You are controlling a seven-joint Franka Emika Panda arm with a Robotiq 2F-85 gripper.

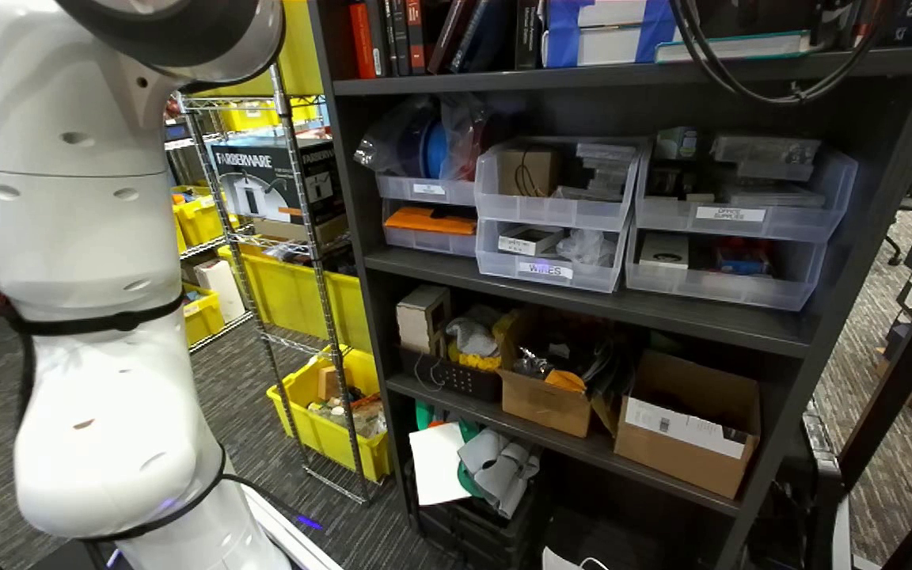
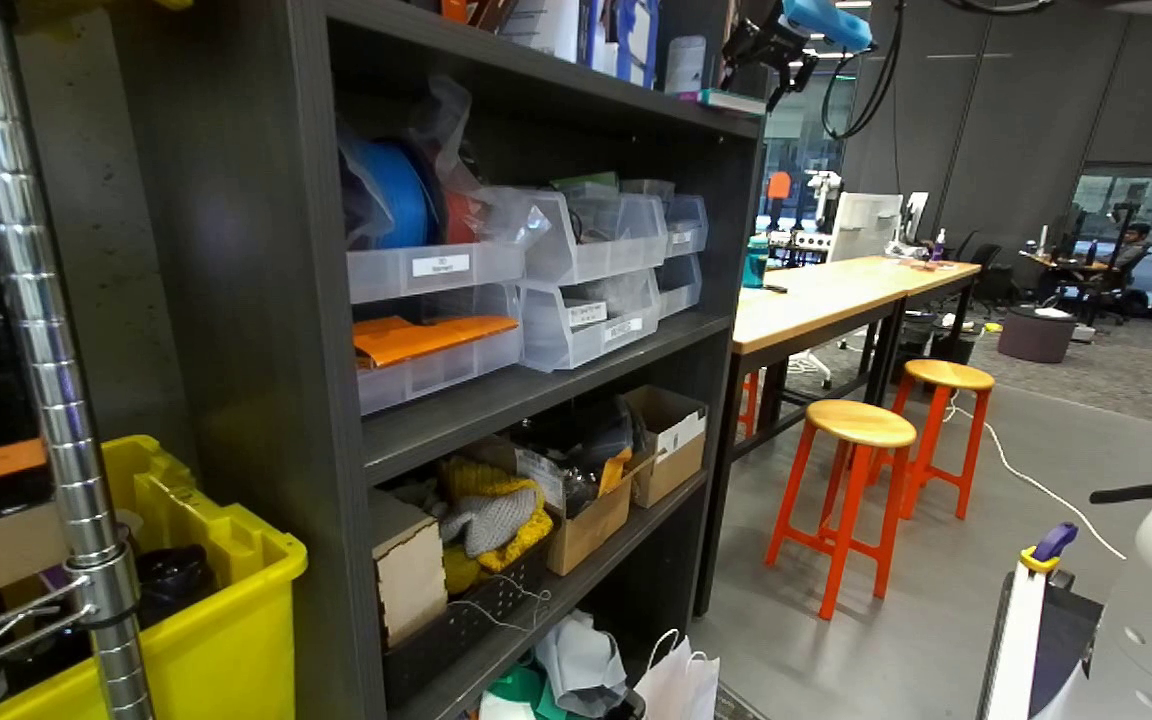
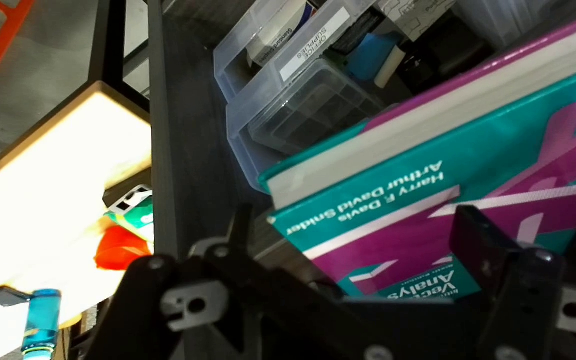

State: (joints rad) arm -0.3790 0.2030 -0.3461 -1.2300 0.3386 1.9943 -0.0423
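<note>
While poised with the claw (image 3: 353,215) spread wide and pinching nothing, hovers nearest to a teal-and-purple hardcover book (image 3: 418,225); cannot tell whether touching its cover. Look for that book at the front edge of the upper shelf (image 1: 503,79), apparently lying flat, above a clear office-supplies bin (image 3: 313,47). Expect stiff boards, a fairly heavy body and a smooth, likely slippery cover, with corners easily dented. Best to take hold across the thickness, clamping both boards near the middle of the exposed page edge (image 3: 418,129), never one board alone, for fear of fanning open the pages.
</note>
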